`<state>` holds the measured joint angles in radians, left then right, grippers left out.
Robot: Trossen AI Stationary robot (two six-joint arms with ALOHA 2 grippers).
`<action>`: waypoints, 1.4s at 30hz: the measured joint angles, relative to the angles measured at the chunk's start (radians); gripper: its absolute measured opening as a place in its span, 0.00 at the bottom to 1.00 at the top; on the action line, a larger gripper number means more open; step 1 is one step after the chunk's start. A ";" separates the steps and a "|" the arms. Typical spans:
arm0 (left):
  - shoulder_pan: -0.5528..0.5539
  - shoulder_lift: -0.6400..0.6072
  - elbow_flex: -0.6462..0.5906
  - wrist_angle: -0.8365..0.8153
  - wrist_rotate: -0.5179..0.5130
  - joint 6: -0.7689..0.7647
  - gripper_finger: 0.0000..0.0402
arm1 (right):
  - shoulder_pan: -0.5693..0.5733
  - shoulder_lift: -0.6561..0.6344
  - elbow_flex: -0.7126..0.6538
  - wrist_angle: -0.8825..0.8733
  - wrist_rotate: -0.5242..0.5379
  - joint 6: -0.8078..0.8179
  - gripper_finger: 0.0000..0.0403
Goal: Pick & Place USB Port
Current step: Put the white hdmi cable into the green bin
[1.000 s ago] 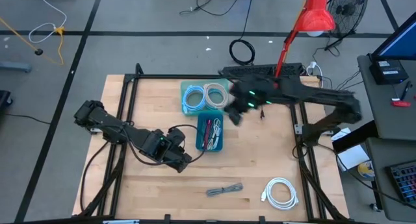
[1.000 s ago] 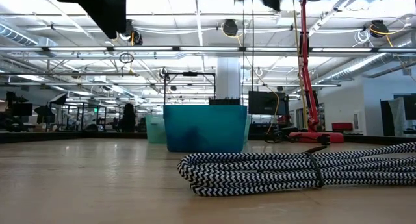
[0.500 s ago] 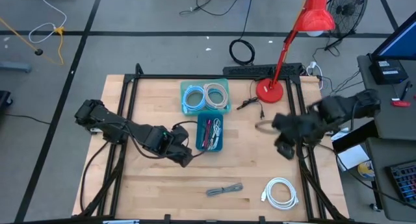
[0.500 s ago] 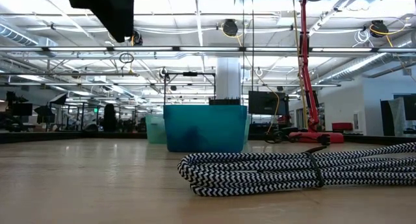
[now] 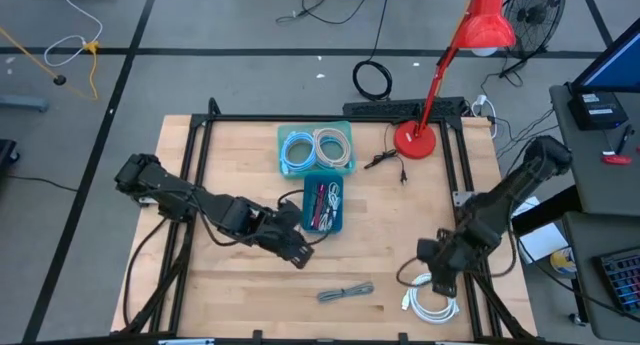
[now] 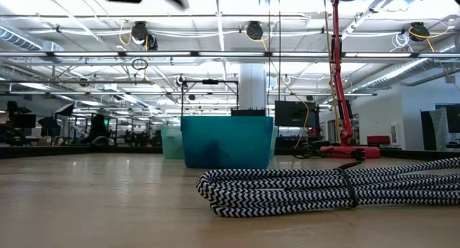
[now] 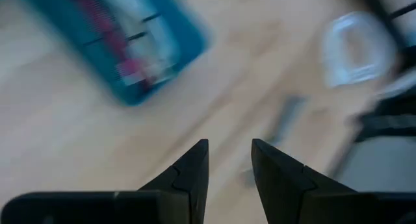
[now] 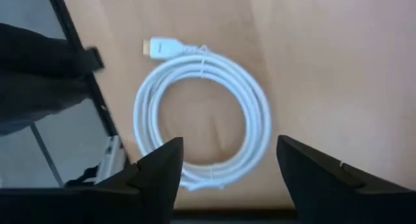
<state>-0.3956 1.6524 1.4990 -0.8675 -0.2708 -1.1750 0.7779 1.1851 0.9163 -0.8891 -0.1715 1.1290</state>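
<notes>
A white coiled USB cable [image 8: 201, 113] lies flat on the wooden table near its near right corner [image 5: 432, 297], its plug [image 8: 156, 47] pointing away from the coil. My right gripper [image 8: 227, 146] hangs above it, open wide, its fingers over part of the coil and apart from it [image 5: 437, 280]. A grey braided cable bundle [image 5: 345, 292] lies on the table near the front edge [image 6: 323, 190]. My left gripper [image 5: 302, 253] hovers open and empty [image 7: 229, 146] just near of the teal bin [image 5: 322, 203].
The teal bin [image 6: 226, 141] holds several cables. A second tray [image 5: 316, 150] behind it holds a blue and a beige coil. A red desk lamp [image 5: 415, 140] stands at the far right. A black metal frame [image 5: 470, 255] runs along the table's sides.
My right gripper has swung from above the trays at the far middle toward the table's right edge and then the near edge, ending over the white coil. My left gripper has shifted a little toward the right edge. Neither cable has moved.
</notes>
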 joint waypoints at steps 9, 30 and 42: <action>-0.093 0.011 0.000 0.577 -0.105 0.028 0.29 | 0.236 0.003 -0.263 0.250 0.198 0.106 0.59; -0.305 0.016 0.000 0.836 -0.628 0.048 0.29 | 0.372 0.065 -0.463 0.451 0.342 0.452 0.27; -0.269 0.016 0.000 0.831 -0.589 0.081 0.29 | 0.098 -0.014 -0.331 0.301 0.470 0.474 0.07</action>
<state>-0.6649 1.6688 1.4994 -0.0365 -0.8597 -1.0941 0.8757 1.1714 0.5856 -0.5878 0.2982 1.6031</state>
